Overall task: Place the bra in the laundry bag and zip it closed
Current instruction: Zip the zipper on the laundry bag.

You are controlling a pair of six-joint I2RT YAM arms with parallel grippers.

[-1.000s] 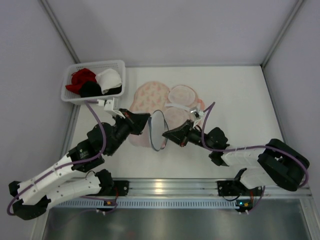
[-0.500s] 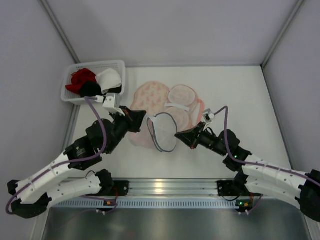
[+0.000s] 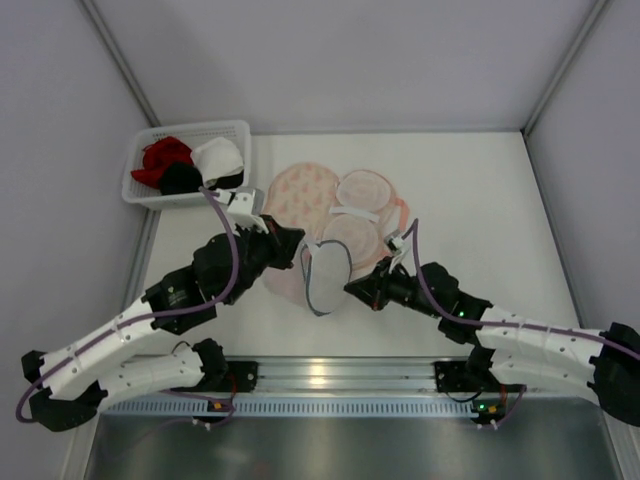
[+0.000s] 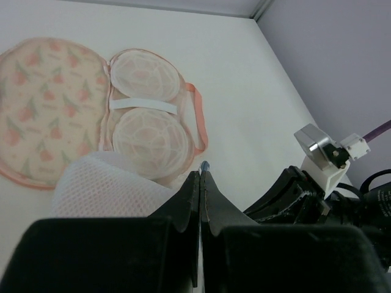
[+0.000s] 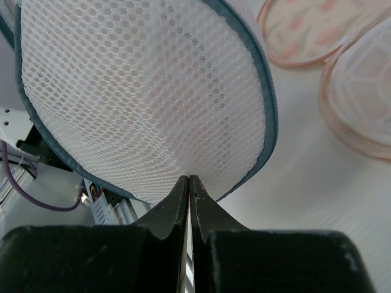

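Note:
The laundry bag's peach floral half [image 3: 298,193] [image 4: 46,104] lies flat on the table. A round white mesh flap with a blue rim [image 3: 326,275] [image 5: 146,91] [image 4: 104,183] stands up from more peach floral fabric [image 3: 280,278]. My left gripper [image 3: 300,243] [image 4: 200,174] is shut on the flap's blue rim. From the opposite side, my right gripper [image 3: 350,288] [image 5: 189,179] is shut on its mesh edge. The bra [image 3: 362,190] [image 4: 146,76], two pale round cups with a white band and a thin pink strap, lies beside the floral half, just beyond the flap.
A white basket [image 3: 133,188] at the back left holds red [image 3: 165,155], black [image 3: 180,178] and white [image 3: 218,157] garments. Grey walls close the table at the back and both sides. The arms' base rail [image 3: 330,375] runs along the near edge.
The mesh flap swung wide open half a second ago and has since narrowed and dropped a little. My right arm has stretched out low to the right. Both grippers have kept their hold.

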